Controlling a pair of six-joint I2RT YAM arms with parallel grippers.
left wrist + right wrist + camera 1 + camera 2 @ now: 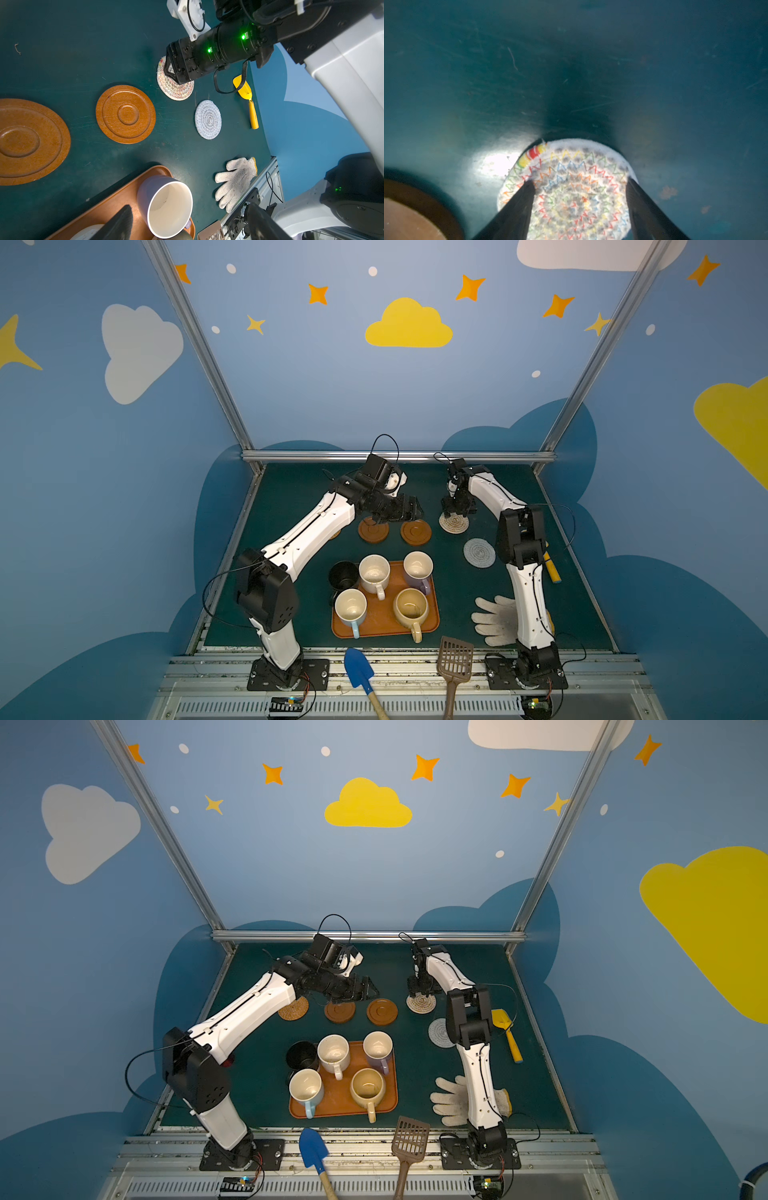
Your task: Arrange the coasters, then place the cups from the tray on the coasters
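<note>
Dark green bench (291, 506). Orange-brown wooden rectangular tray (384, 620) at 6 o'clock carries five handled mugs. At 12 o'clock: two brown wooden disc coasters (373, 530); cream rope coaster with coloured zigzag stitching (571, 193) lying flat, right pincer (580, 207) spread, fingers (517, 207) straddling it. Grey-white rope coaster (479, 553) at 3 o'clock. Left pincer (409, 508) spread, empty.

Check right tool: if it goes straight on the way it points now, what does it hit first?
The right tool points straight down, jaws apart, over the cream rope coaster. It would meet that coaster first, probably near its middle, with the table under it. Whether the tips already touch it is unclear.
</note>
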